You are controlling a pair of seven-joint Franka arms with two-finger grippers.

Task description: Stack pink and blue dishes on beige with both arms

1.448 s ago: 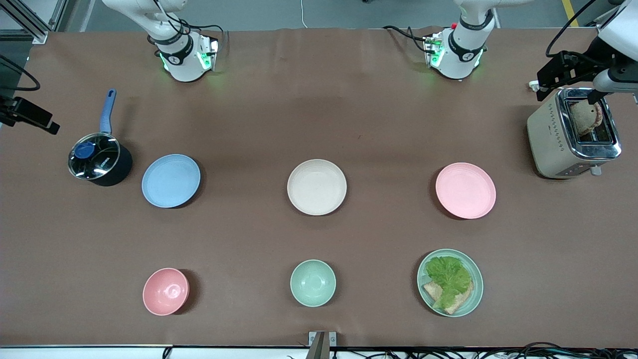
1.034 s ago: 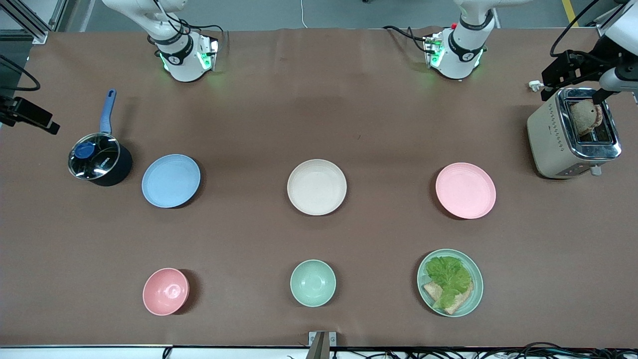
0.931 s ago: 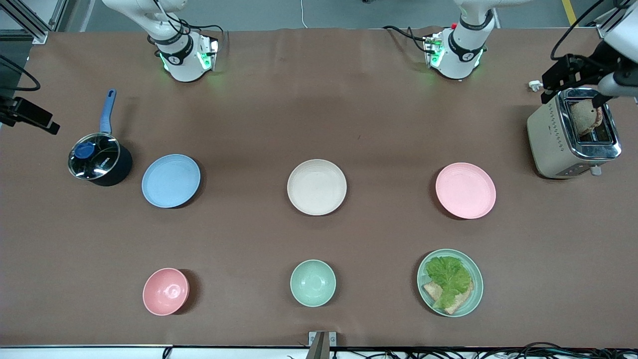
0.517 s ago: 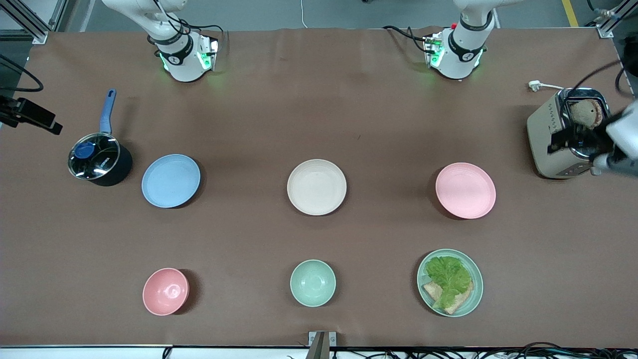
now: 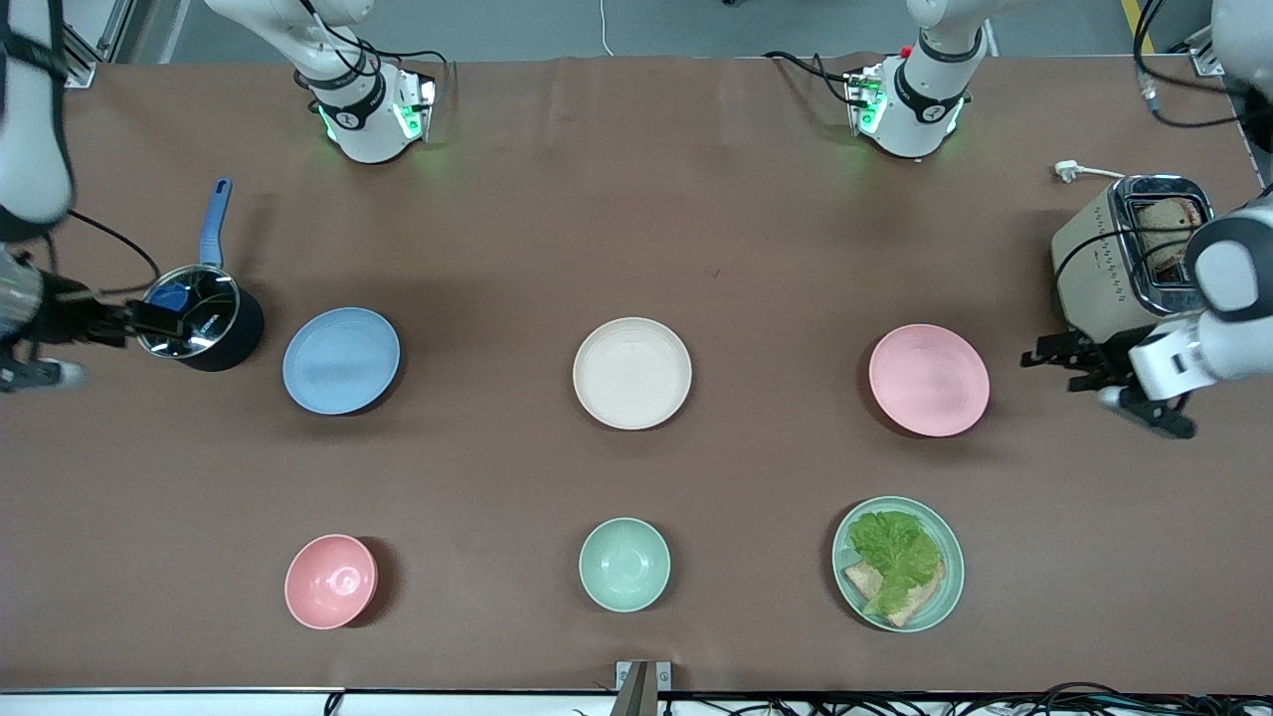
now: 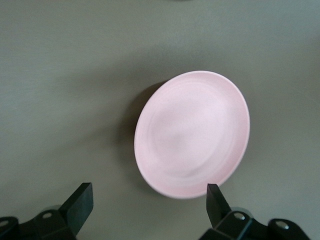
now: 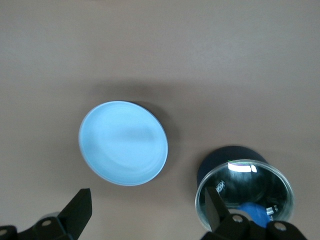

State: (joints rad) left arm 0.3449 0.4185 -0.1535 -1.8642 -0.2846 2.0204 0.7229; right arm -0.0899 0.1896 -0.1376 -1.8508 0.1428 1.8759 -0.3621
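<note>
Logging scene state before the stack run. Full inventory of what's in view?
blue plate: 1, light blue, toward the right arm's end, beside the pot
beige plate: 1, cream, mid-table
pink plate: 1, pale pink, toward the left arm's end
pot: 1, dark with blue handle, glass lid
toaster: 1, silver, bread in its slot
pink bowl: 1, nearer the camera than the blue plate
green bowl: 1, mint, nearer than the beige plate
green plate: 1, mint, holds lettuce and bread
table: 1, brown
left gripper: jaws open, beside the pink plate
right gripper: jaws open, over the pot
</note>
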